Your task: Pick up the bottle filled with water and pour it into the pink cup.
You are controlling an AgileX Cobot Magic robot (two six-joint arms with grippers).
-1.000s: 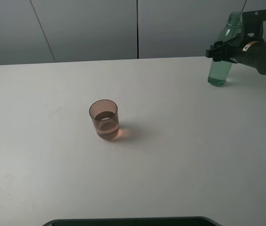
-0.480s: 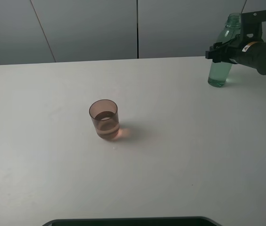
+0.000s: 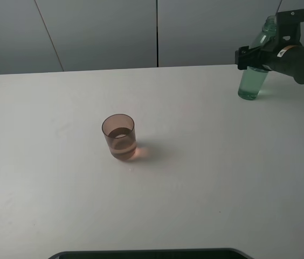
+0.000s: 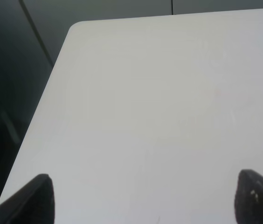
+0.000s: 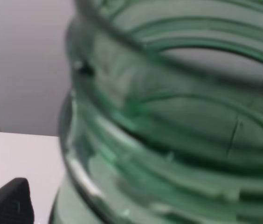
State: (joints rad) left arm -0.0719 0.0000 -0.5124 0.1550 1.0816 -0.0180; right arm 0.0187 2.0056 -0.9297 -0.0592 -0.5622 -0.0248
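The green-tinted bottle (image 3: pixel 250 83) stands capless at the table's far right, and water fills nearly its lower half. My right gripper (image 3: pixel 253 58) is around its middle with jaws open. In the right wrist view the bottle (image 5: pixel 169 130) fills the frame, and one fingertip (image 5: pixel 8 203) stands apart from its side with table showing between. The pink cup (image 3: pixel 119 136) stands left of the table's middle, upright and partly filled with water. My left gripper (image 4: pixel 143 200) is open and empty over bare table; it does not show in the exterior high view.
The white table (image 3: pixel 206 178) has a rounded far-left corner (image 4: pixel 78 28) with dark floor beyond it. A grey wall runs behind the table. A dark edge (image 3: pixel 146 252) shows at the near side.
My right gripper has opened its jaws around the bottle, while the bottle's base has stayed on the table. The cup has not moved.
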